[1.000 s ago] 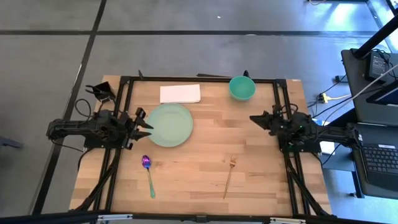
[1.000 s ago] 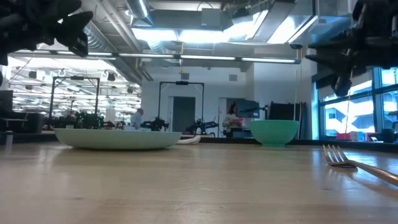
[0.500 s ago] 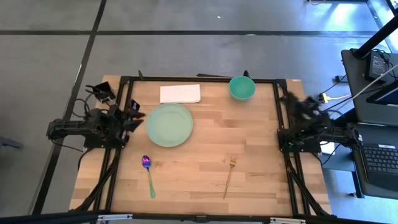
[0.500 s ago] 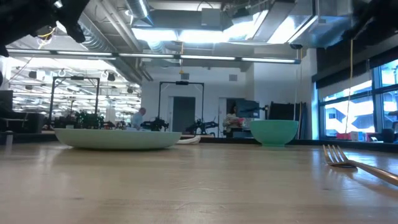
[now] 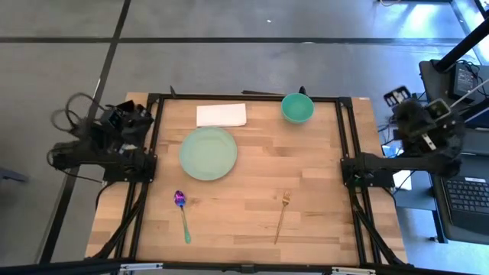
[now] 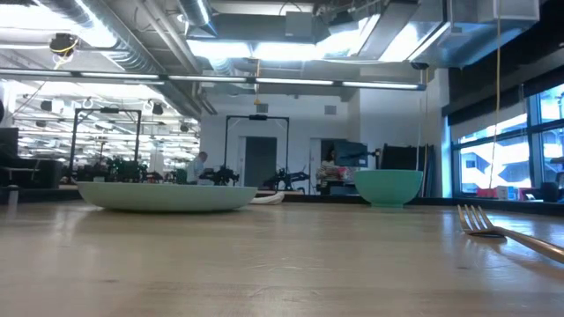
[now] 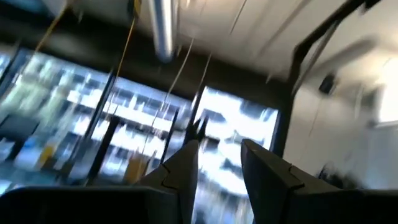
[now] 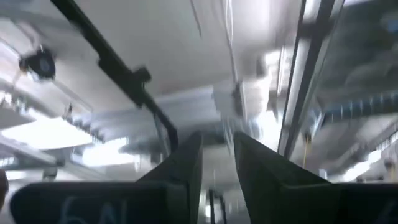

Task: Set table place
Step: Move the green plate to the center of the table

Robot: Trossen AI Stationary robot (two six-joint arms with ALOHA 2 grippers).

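Since a second ago we have pulled both arms back off the table (image 5: 306, 164): the left gripper (image 5: 122, 116), which hung beside the plate's left rim, now sits folded outside the frame rail at the left edge of the high view, and the right gripper (image 5: 416, 122), which reached in over the right rail, is now raised outside the table at the right edge of the frame. In the low view the dark shapes that filled the upper corners are gone. In each wrist view our own fingers (image 7: 186, 165) (image 8: 186, 158) stand a narrow gap apart with nothing between them, pointing up at ceiling and lights. The place setting has not shifted: the pale green plate (image 5: 208, 153) lies left of centre, the teal bowl (image 5: 297, 108) sits near the top rail right of centre, the spoon (image 5: 182, 214) with its purple head lies below the plate, and the gold fork (image 5: 282, 215) lies lower right of centre, all well apart from one another. A white napkin (image 5: 221, 114) rests just above the plate. The tabletop is light wood planks inside black rails. Beyond it, the low view shows a bright hall with ceiling ducts, a dark doorway and a person (image 6: 199, 165) far off.
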